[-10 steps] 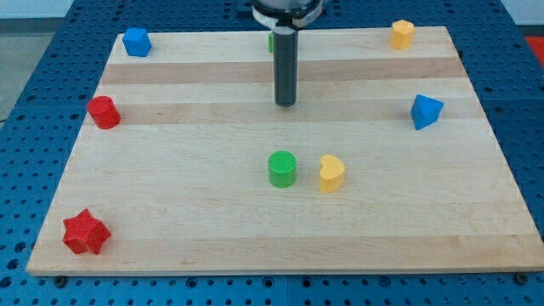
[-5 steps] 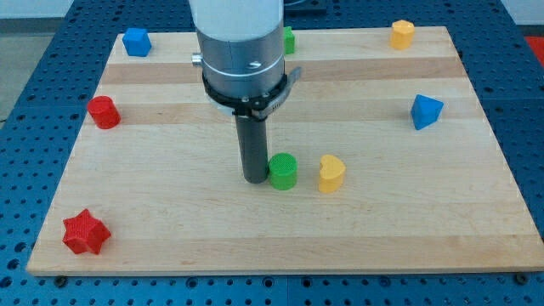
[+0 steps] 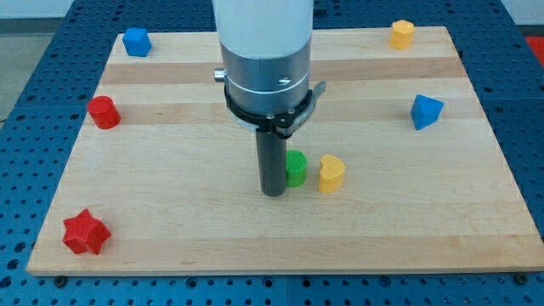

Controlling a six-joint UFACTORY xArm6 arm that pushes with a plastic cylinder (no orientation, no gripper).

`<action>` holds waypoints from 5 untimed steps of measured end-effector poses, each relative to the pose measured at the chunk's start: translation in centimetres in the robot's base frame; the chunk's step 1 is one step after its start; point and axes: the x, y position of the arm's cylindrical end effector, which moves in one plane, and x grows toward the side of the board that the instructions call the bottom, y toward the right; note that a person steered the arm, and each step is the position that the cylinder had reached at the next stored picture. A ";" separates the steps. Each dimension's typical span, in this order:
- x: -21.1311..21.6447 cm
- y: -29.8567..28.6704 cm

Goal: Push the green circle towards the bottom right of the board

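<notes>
The green circle point(image 3: 296, 168) stands near the board's middle, partly hidden behind my rod. My tip point(image 3: 273, 192) rests on the board at the circle's lower left, touching or almost touching it. A yellow heart-shaped block point(image 3: 331, 172) sits just to the right of the green circle, very close to it. The arm's white and grey body hides the board's top middle.
A blue block point(image 3: 136, 41) sits at the top left, a red cylinder point(image 3: 103, 112) at the left edge, a red star point(image 3: 85, 232) at the bottom left. A yellow block point(image 3: 402, 33) is at the top right, a blue block point(image 3: 426, 111) at the right. The wooden board point(image 3: 408, 229) lies on a blue perforated table.
My tip came down from the board's top middle to the green circle's left side, then slid right and down. The green circle moved right, closer to the yellow heart.
</notes>
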 end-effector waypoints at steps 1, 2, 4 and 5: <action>0.0 0.2; -0.1 0.4; -4.2 1.7; -6.5 2.3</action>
